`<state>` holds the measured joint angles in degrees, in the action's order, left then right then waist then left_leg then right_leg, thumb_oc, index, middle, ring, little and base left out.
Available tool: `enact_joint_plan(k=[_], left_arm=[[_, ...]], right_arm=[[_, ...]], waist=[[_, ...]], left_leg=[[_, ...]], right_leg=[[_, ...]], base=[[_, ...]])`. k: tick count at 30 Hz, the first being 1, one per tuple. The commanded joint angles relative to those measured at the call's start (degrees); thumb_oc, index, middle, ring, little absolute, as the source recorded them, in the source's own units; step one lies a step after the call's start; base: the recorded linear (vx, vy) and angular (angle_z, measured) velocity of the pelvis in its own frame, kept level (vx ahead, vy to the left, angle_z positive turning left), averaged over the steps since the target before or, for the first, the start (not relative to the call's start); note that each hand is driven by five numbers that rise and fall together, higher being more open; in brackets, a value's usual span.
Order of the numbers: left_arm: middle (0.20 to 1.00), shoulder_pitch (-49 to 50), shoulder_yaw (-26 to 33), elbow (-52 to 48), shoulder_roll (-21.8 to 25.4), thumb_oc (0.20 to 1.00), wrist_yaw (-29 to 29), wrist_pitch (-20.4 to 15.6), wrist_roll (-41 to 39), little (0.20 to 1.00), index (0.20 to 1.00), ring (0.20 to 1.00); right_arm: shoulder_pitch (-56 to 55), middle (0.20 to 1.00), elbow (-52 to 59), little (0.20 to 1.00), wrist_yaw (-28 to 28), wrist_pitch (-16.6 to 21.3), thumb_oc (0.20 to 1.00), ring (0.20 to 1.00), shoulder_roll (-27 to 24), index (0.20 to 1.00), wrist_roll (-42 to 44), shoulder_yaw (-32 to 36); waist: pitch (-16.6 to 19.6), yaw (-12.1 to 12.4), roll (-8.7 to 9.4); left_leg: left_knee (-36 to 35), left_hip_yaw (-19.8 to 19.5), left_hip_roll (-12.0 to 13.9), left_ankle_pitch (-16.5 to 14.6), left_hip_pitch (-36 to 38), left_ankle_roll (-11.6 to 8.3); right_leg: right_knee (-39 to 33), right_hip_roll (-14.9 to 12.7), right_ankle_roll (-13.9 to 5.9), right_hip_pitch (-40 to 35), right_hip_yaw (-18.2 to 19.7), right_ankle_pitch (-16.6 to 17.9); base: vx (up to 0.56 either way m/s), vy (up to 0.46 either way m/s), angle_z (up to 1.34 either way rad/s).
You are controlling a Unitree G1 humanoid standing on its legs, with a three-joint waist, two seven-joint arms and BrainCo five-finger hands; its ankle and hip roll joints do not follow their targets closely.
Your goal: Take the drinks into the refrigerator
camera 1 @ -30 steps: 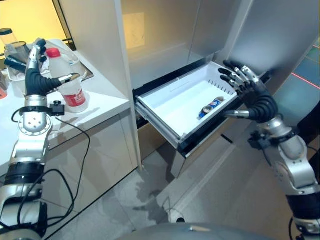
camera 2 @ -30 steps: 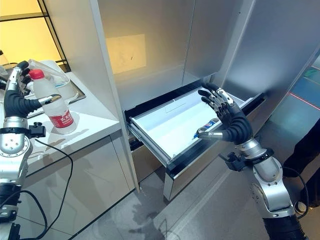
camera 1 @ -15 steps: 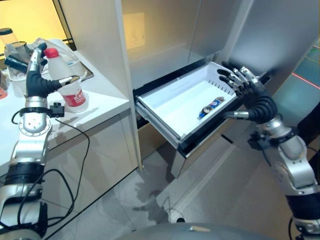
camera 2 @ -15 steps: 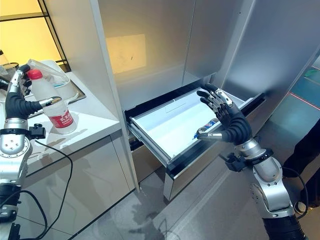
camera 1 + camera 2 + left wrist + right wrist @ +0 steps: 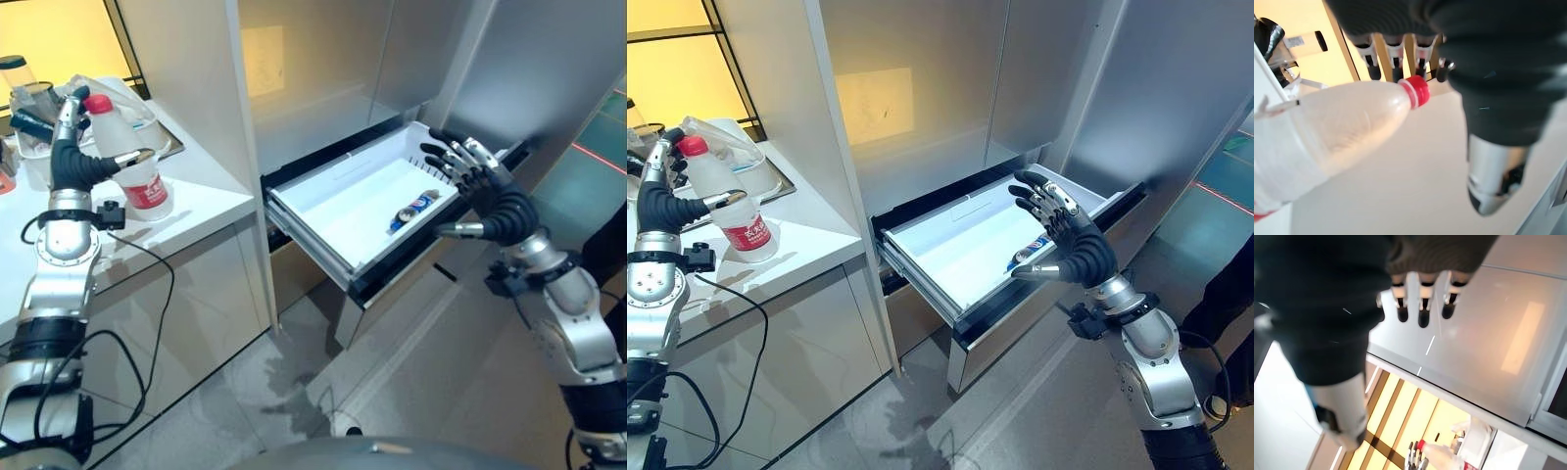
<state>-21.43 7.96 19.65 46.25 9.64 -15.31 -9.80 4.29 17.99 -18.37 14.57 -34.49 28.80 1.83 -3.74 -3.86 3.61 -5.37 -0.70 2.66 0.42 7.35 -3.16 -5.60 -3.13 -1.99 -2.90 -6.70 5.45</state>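
My left hand point(image 5: 73, 162) stood open beside the water bottle point(image 5: 129, 157) on the counter point(image 5: 201, 196) — not gripping. My right hand point(image 5: 1073, 245) hovered open over the drawer point(image 5: 343, 211). Wrap low, squarely.

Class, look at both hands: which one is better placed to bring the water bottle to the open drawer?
Probably the left hand: its open fingers already flank the water bottle on the counter, while the right hand hovers open at the drawer.

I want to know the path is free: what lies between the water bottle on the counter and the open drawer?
In the left eye view, bare white counter and the cabinet's upright white panel separate the water bottle from the open drawer.
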Motion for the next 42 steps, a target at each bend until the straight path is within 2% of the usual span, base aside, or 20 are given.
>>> enact_joint_plan(k=[1,5,12,22,42], left_arm=[[1.0,-6.4,0.0,7.1,2.4,1.0,-0.5,0.8,-0.9,1.0,1.0,1.0],[1.0,-8.2,-1.4,8.9,2.5,1.0,-2.6,1.5,-4.4,1.0,1.0,1.0],[1.0,-10.3,-2.8,10.6,3.1,1.0,-3.3,2.1,-5.9,1.0,1.0,1.0],[1.0,-10.0,-1.7,11.9,4.4,1.0,-2.6,2.8,-5.0,1.0,1.0,1.0],[1.0,-9.0,-0.4,11.9,2.0,1.0,-2.6,4.5,-3.1,1.0,1.0,1.0]], right_arm=[[1.1,1.0,5.7,1.0,0.1,1.1,1.0,1.0,0.6,1.0,3.0,4.0],[1.2,1.0,5.9,1.0,-0.2,0.6,1.0,1.0,0.1,1.0,3.5,3.9],[1.0,1.0,6.3,1.0,-0.3,0.4,1.0,1.0,-0.3,1.0,3.7,3.9],[-0.1,1.0,6.2,1.0,-0.4,0.6,1.0,1.0,-0.2,1.0,2.7,4.8],[-1.3,1.0,6.8,1.0,-1.4,-0.3,1.0,1.0,1.0,1.0,2.5,5.6]], waist=[[-0.1,-1.0,0.67],[-0.3,-1.2,0.39],[-0.5,-1.5,0.26],[-0.5,-1.5,0.43],[-0.3,-1.4,0.68]], left_leg=[[1.3,-0.8,-2.0,-5.5,1.7,2.72],[1.3,-0.6,-2.0,-5.6,1.7,2.71],[1.4,-0.4,-2.0,-5.7,1.6,2.6],[1.7,-0.3,-2.0,-5.9,1.4,2.64],[1.5,-0.7,-2.1,-5.8,1.5,2.72]], right_leg=[[3.8,-0.7,-2.92,-4.2,-0.6,-8.7],[3.6,-0.8,-2.95,-4.2,-0.4,-8.6],[3.4,-0.8,-3.02,-4.0,-0.1,-8.5],[3.1,-0.6,-3.08,-3.9,0.4,-8.5],[3.0,-0.5,-2.88,-4.2,0.2,-8.6]], base=[[0.0,0.0,0.0],[0.0,0.0,0.0],[0.0,0.0,0.0],[0.0,0.0,0.0],[0.0,0.0,0.0]])
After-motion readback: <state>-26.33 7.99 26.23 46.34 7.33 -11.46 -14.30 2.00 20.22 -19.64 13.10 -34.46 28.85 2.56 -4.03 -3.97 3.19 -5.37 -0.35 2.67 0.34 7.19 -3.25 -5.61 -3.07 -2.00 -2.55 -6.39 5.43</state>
